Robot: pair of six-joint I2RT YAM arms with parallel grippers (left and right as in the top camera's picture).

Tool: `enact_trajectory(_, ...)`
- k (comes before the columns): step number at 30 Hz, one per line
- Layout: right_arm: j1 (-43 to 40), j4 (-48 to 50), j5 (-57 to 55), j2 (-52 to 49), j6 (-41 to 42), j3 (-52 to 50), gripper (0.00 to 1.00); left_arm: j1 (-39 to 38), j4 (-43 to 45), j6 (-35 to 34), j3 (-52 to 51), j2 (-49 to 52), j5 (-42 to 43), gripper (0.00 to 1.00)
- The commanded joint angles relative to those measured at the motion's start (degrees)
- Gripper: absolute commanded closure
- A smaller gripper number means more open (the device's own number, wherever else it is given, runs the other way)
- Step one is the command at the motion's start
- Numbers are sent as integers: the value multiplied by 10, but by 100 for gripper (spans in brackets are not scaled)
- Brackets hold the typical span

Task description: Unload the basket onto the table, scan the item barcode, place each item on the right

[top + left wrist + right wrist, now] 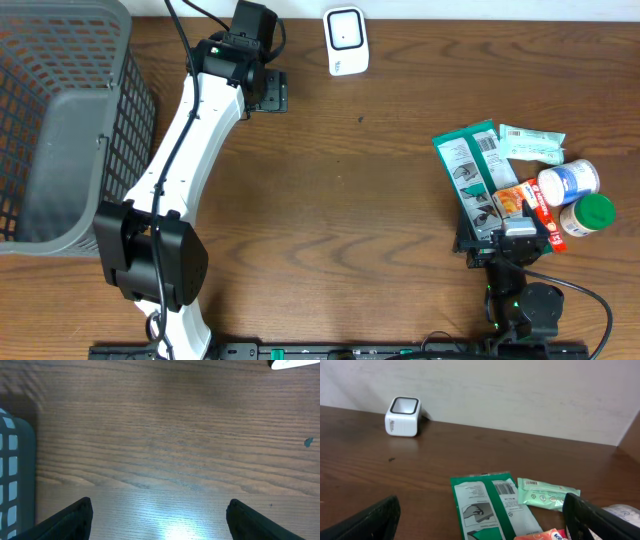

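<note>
The white barcode scanner stands at the table's back edge; the right wrist view has it far off at the left. The items lie in a heap at the right: a green-and-white packet with its barcode facing up, a mint pouch, an orange-red pack, a white bottle and a green-lidded jar. My right gripper hangs open over the near end of the heap, holding nothing. My left gripper is open and empty above bare wood, left of the scanner.
A large grey mesh basket fills the left side of the table, and its corner shows beside the left fingers. The white left arm slants across the table's left half. A wall rises just behind the scanner.
</note>
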State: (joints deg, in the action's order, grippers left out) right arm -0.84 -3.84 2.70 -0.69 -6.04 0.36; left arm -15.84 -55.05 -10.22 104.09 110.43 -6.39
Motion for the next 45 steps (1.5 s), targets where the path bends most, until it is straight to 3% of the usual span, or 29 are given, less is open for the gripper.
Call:
enact_trajectory(1,-7,-3,-9,3,2,-1,1,0,0,7,5,-23,-5,18)
enact_trajectory(11,-7,-3,-9,3,2,-1,1,4,-19,8,5,-73,-7,18)
enact_trajectory(24,-7,-3,-9,3,2,-1,1,37,-29,8,5,-320,-7,18)
enact_trajectory(32,-7,-3,-9,3,2,-1,1,80,-142,8,5,-481,-20,18)
enact_trajectory(39,-7,-3,-9,3,2,-1,1,81,-266,8,3,-535,-53,18)
enact_trajectory(45,-7,-3,-9,3,2,-1,1,81,-287,5,-37,-577,-46,18)
